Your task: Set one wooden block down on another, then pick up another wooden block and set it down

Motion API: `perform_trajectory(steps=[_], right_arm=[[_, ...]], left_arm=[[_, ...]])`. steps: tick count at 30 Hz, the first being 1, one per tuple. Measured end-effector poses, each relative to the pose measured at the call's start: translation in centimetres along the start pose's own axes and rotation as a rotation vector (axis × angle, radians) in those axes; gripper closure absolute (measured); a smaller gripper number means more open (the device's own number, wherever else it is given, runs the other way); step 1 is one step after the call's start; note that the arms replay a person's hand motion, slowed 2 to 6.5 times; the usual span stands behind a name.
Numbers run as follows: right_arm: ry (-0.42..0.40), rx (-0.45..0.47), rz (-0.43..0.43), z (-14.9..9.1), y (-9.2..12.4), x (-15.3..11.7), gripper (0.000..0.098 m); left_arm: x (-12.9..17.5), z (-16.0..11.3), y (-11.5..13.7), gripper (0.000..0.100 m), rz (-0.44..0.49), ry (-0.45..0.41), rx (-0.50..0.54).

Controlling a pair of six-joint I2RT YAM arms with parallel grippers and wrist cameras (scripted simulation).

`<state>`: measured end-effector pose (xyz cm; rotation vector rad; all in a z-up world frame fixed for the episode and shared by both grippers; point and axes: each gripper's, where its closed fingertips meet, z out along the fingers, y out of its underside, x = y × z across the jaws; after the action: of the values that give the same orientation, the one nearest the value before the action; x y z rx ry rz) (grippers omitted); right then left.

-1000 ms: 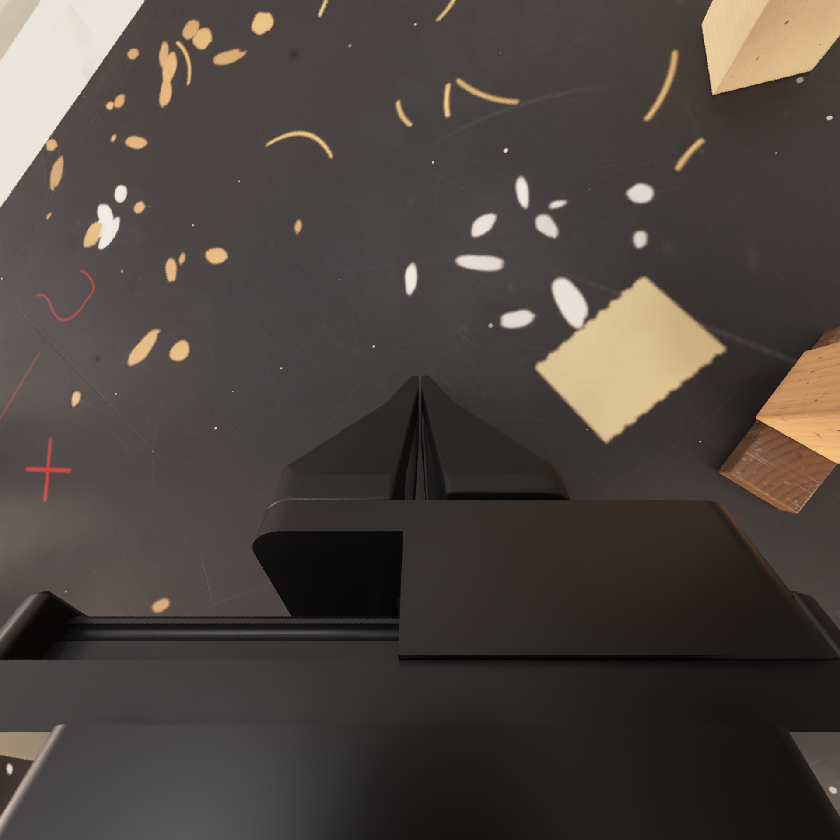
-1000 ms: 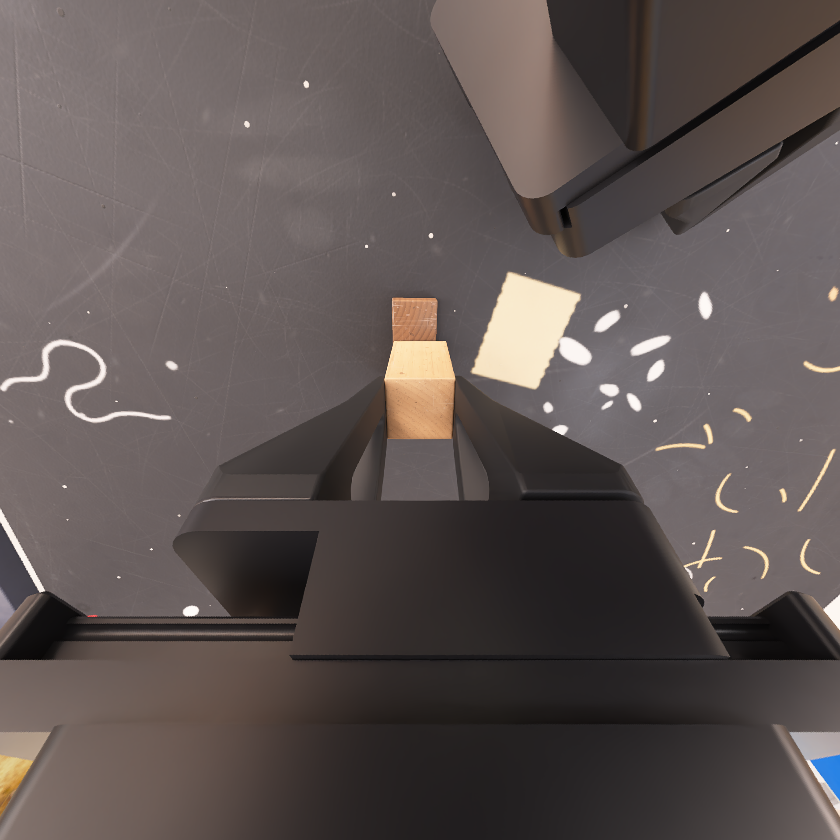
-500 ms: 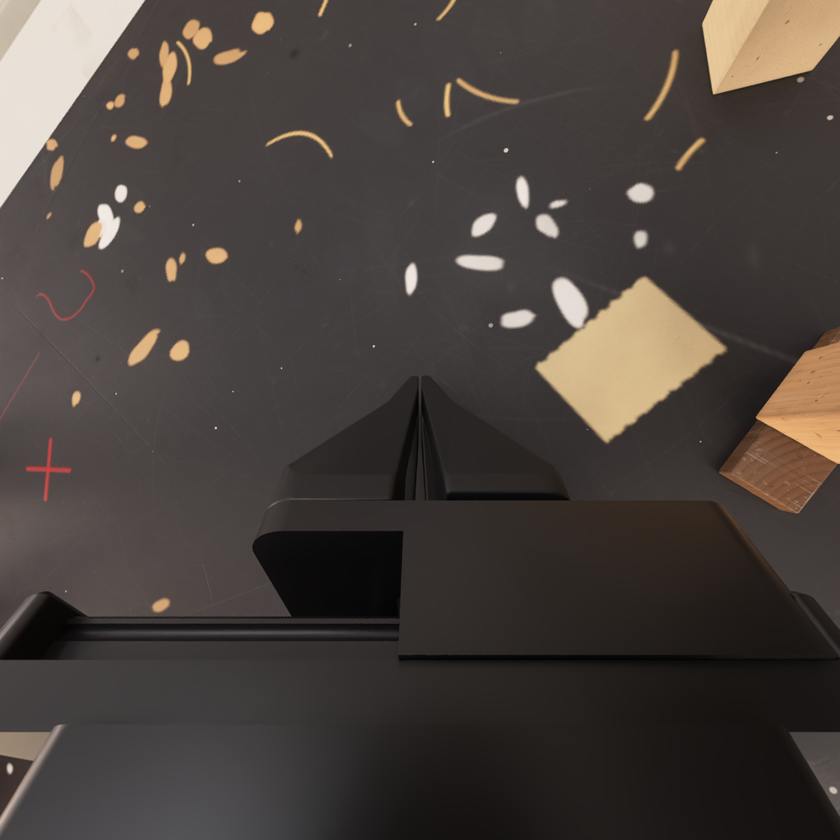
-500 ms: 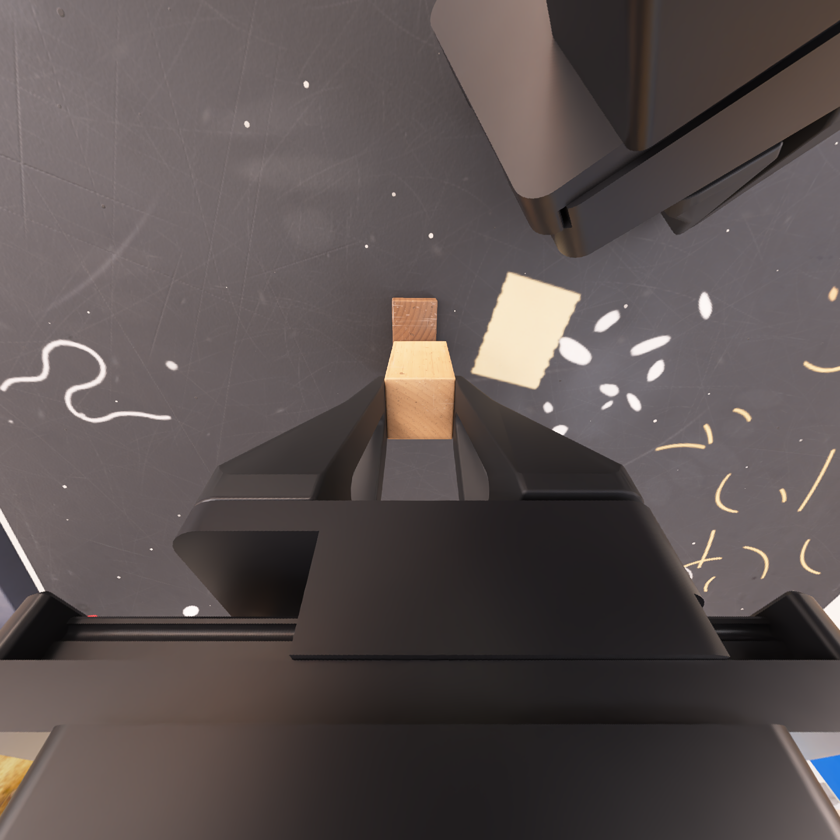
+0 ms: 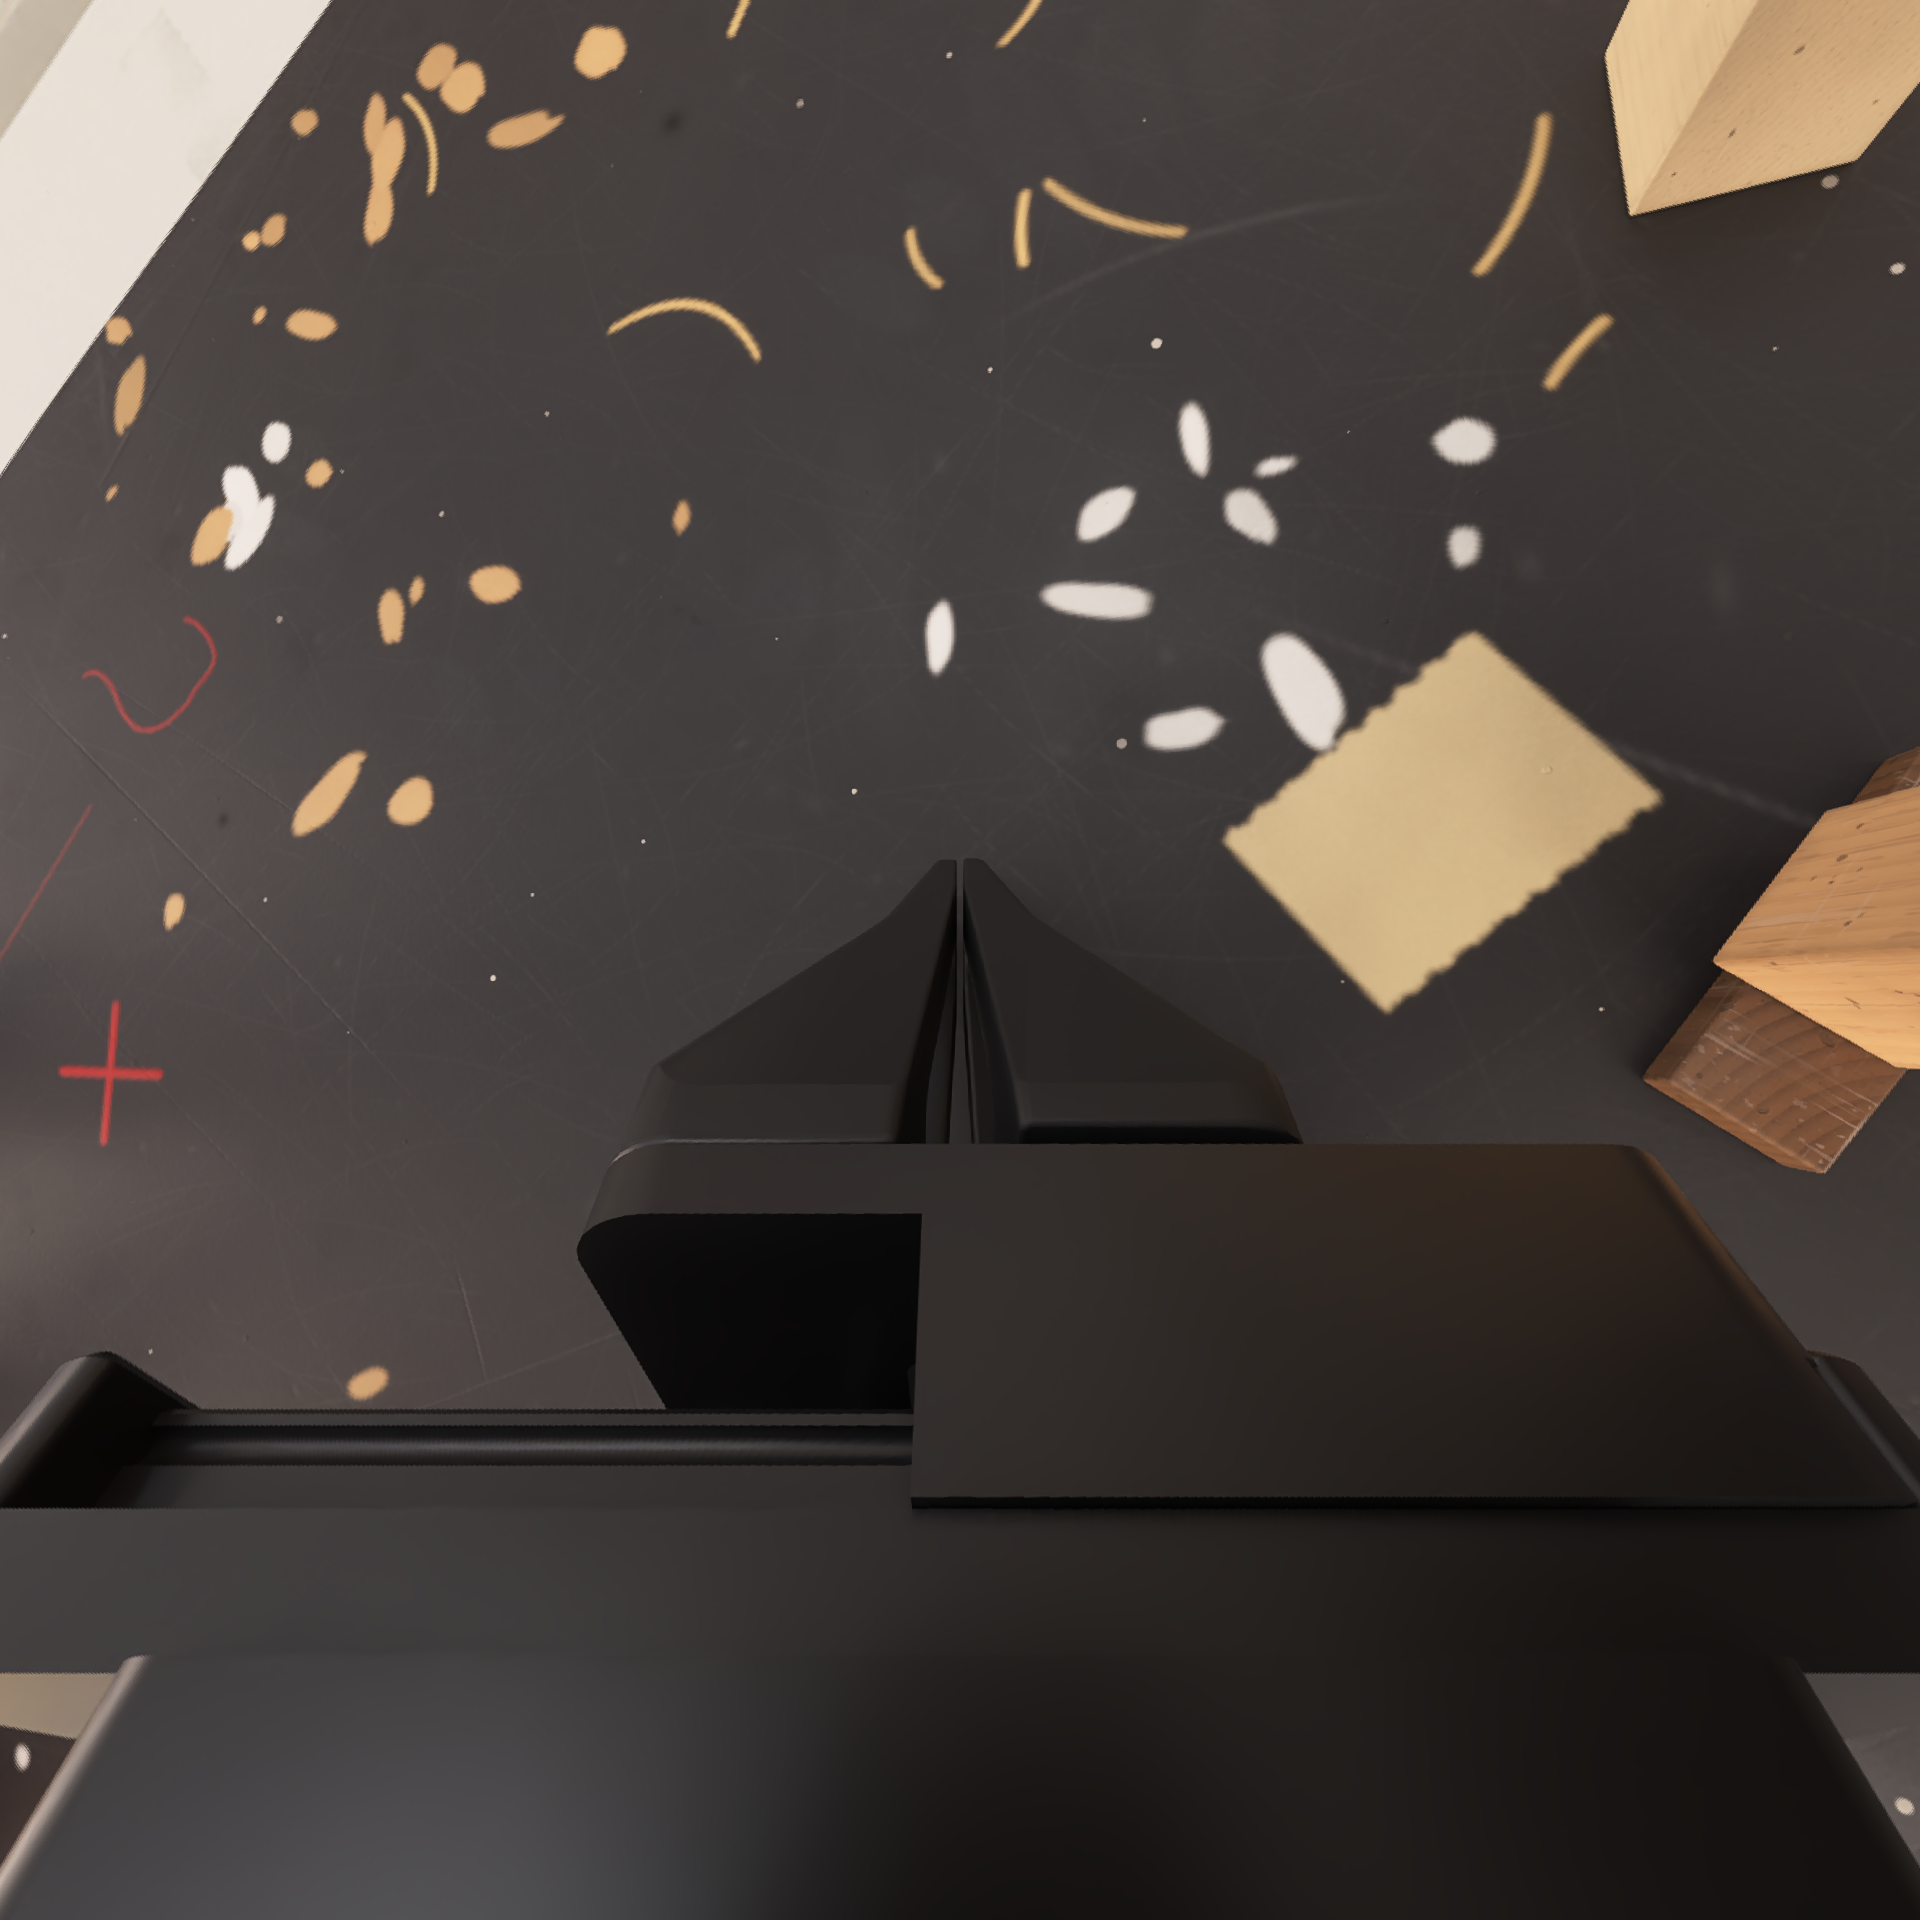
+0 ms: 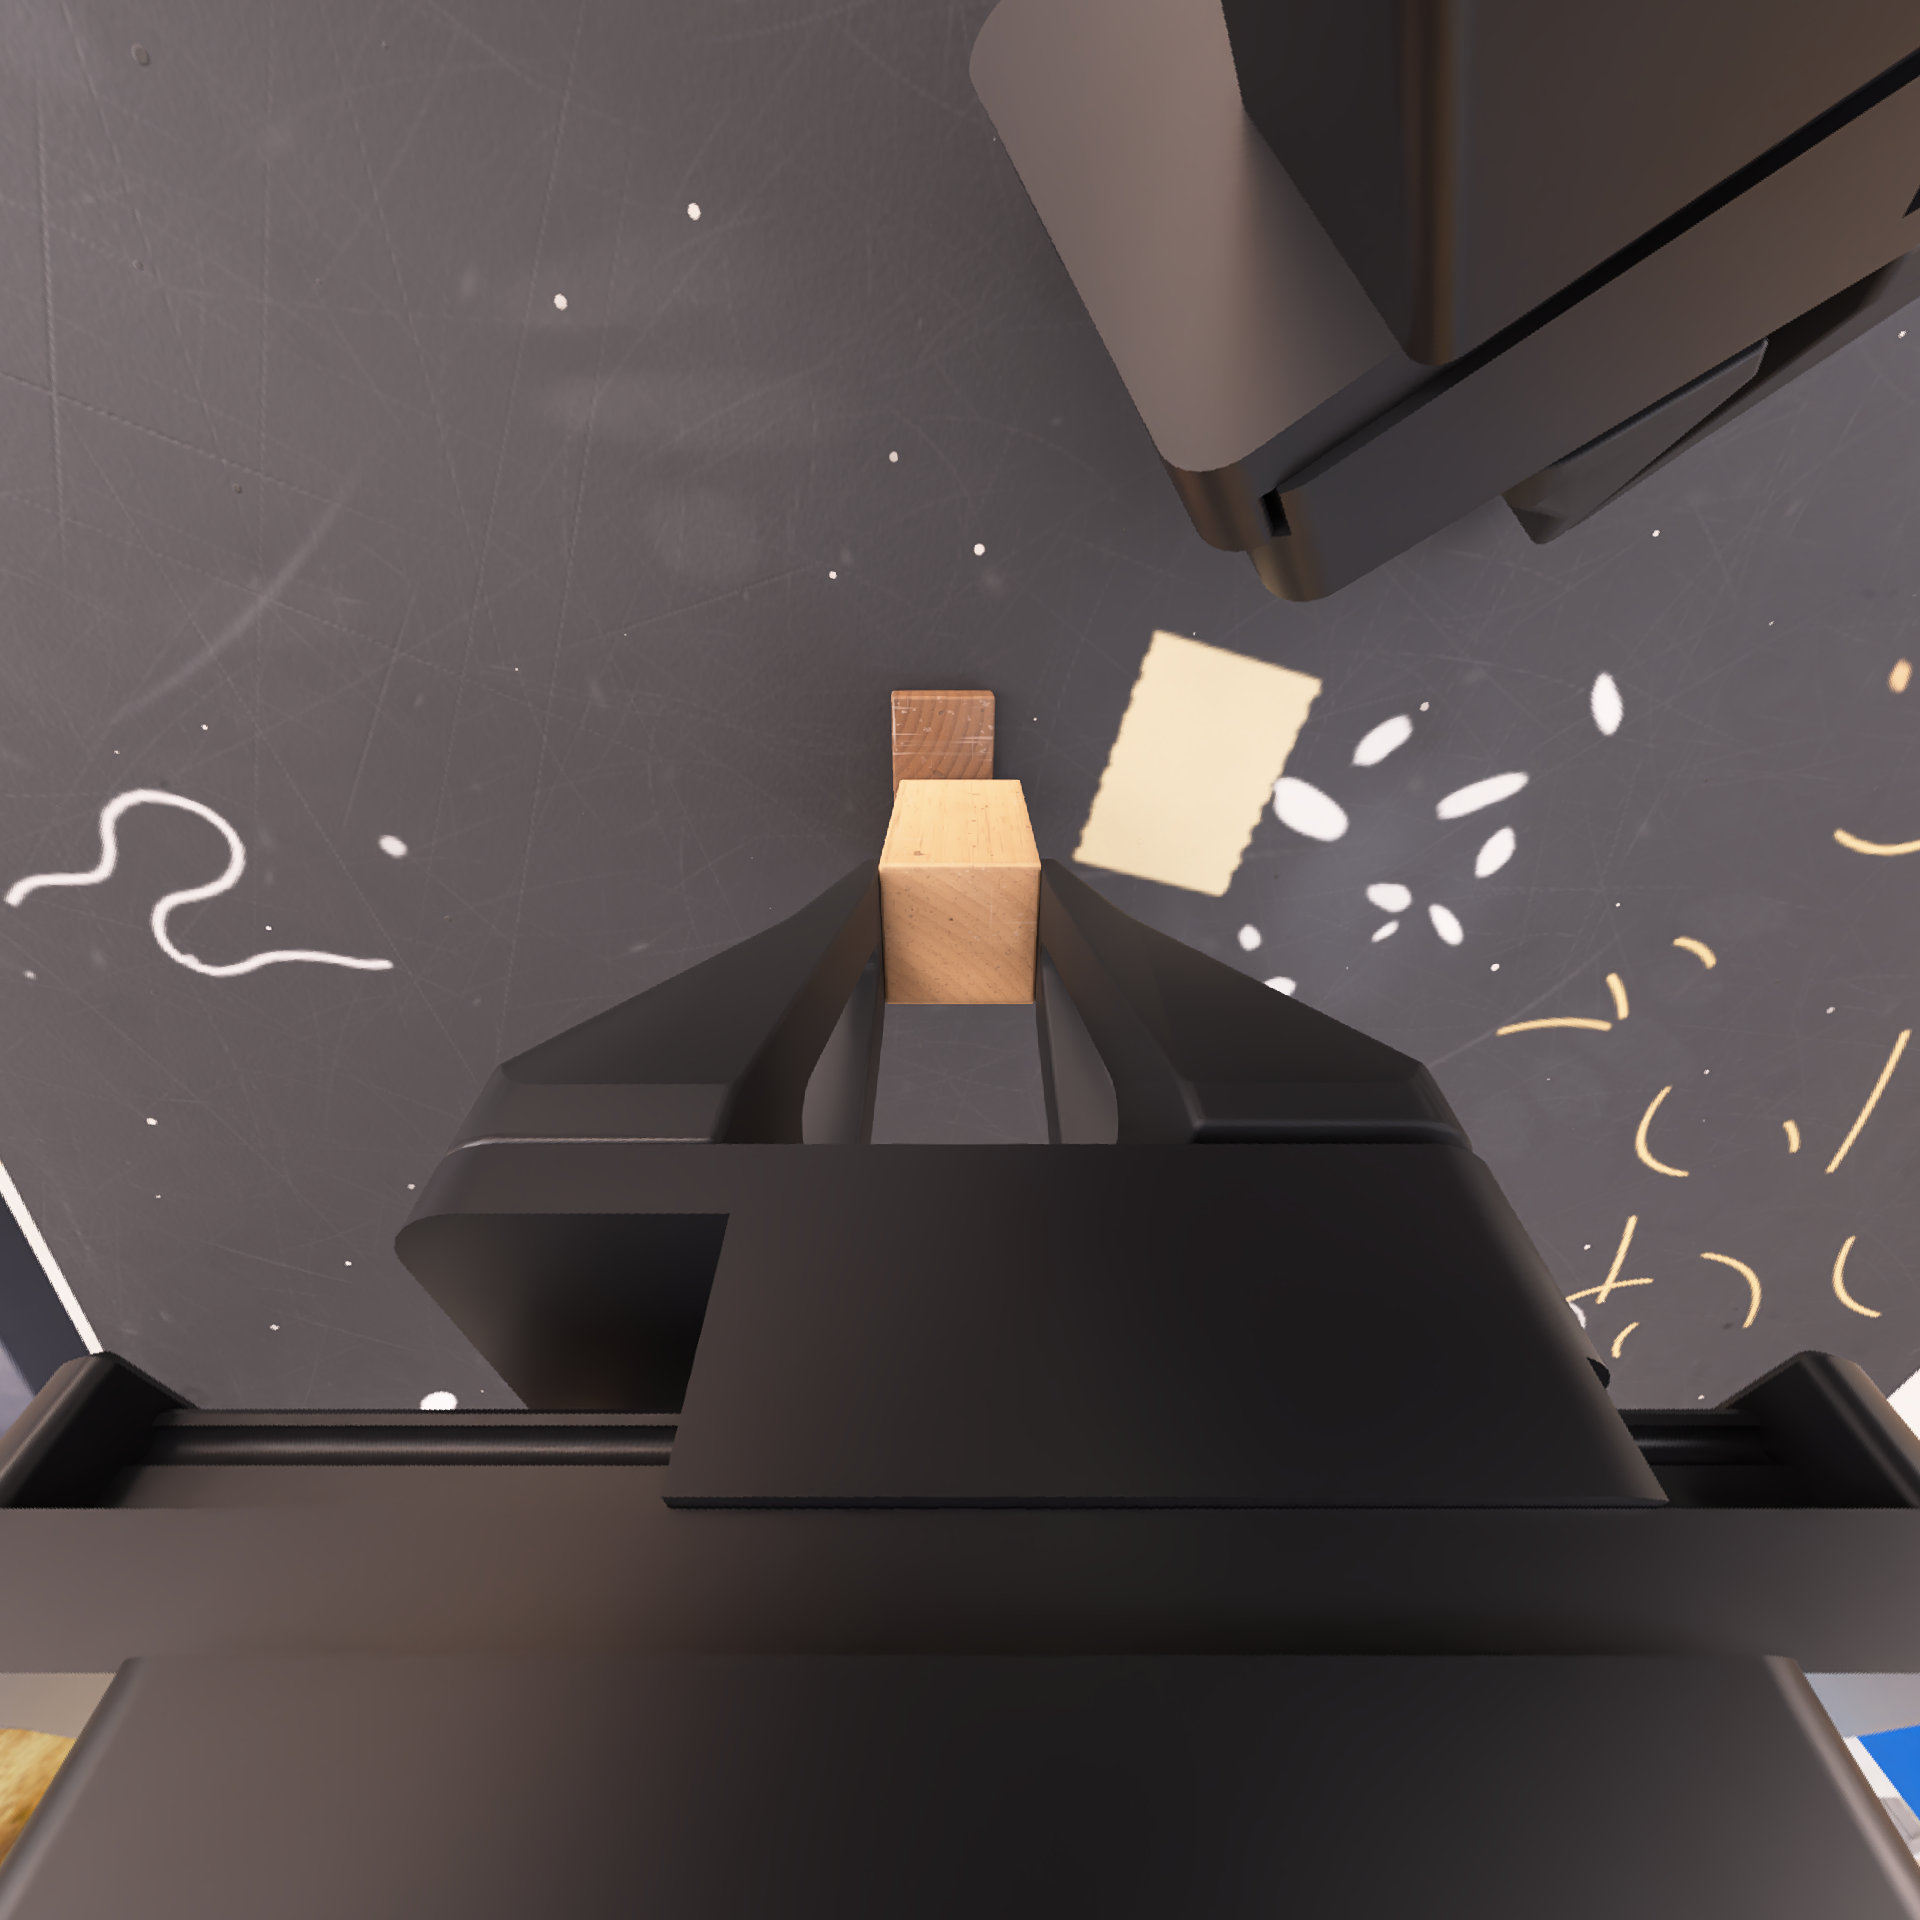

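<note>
Only left wrist view – third, pale block (image 5: 1735,94) at top right.

Matt black plastic tool (image 6: 958,883); smooth pale wood block (image 6: 958,914); scuffed dark tabletop (image 6: 520,520)

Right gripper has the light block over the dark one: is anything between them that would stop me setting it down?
Nothing visible does. The right gripper holds the light block directly above the dark block. The paper scrap lies flat off to the side, and the left gripper is shut, away from the stack.
</note>
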<state>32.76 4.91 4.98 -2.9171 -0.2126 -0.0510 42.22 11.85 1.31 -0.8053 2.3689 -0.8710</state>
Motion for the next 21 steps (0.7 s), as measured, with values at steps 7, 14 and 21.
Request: perform_trajectory(steps=[7,14,21], right_arm=[[-0.001,0.001,0.002,0.01,-0.02,0.0,0.0741],[-0.003,0.0,0.002,0.01,-0.02,-0.01,0.0741],[-0.01,0.004,0.005,0.0,-0.02,-0.07,0.0741]], left_arm=[[0.0,0.0,0.0,0.099,0.0,-0.001,0.0],[0.0,0.0,0.01,0.099,0.0,-0.001,-0.001],[0.0,0.0,0.01,0.099,0.0,-0.001,-0.001]])
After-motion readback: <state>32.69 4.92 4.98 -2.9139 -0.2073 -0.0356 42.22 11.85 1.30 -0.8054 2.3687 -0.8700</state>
